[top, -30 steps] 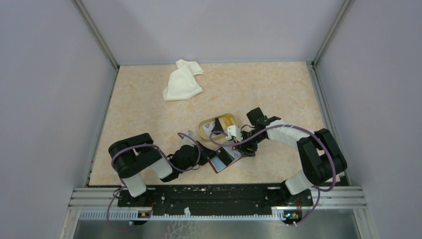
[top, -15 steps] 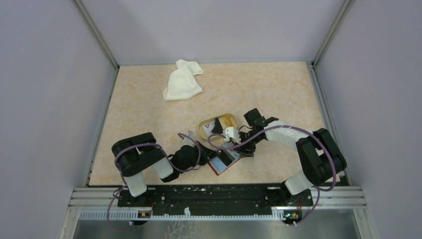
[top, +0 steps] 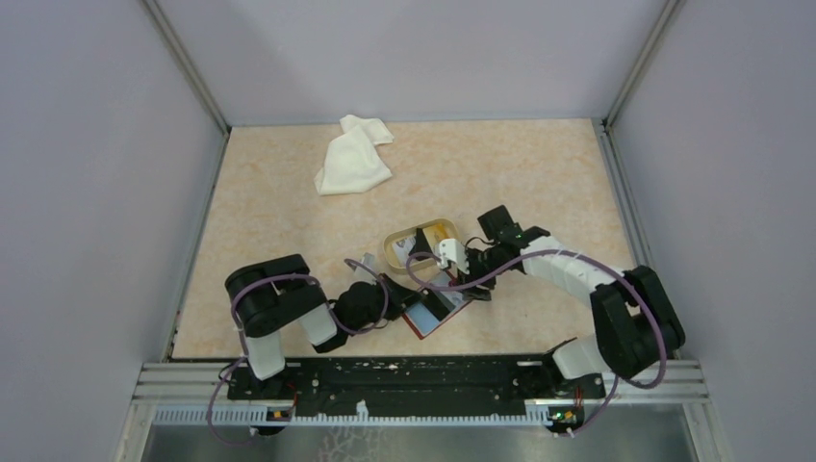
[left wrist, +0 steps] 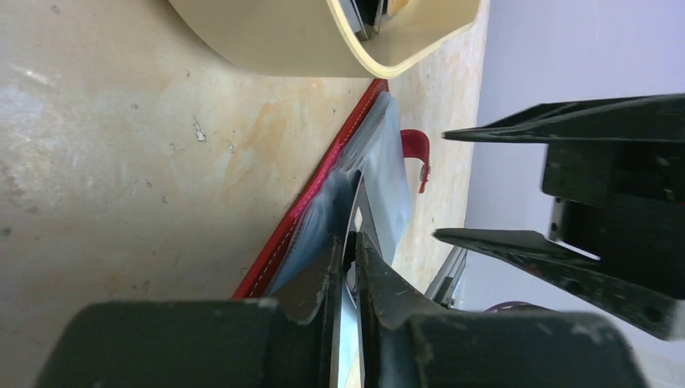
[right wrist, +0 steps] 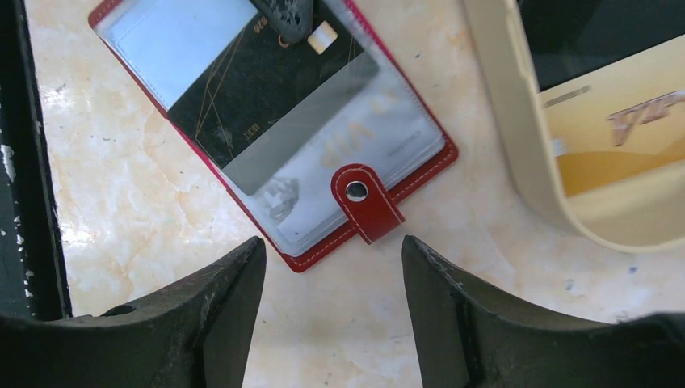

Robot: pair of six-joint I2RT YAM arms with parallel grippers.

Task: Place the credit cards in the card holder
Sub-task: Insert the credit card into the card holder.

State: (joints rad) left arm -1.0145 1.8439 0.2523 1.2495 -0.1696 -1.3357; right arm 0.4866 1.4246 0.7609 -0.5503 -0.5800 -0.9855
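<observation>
Card holder (right wrist: 367, 212) lies open near me, dark card (right wrist: 242, 97) partly sleeved, my left claw (left wrist: 349, 259) on that card, my right claw (right wrist: 331, 267) spread empty above; next I'd close my right claw at the holder.

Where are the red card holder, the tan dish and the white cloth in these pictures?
card holder (right wrist: 339, 153): right wrist view, on its clear plastic pocket.
tan dish (right wrist: 513, 81): right wrist view, on its side wall.
white cloth (top: 353, 156): top external view, on the middle of the crumpled cloth.
</observation>
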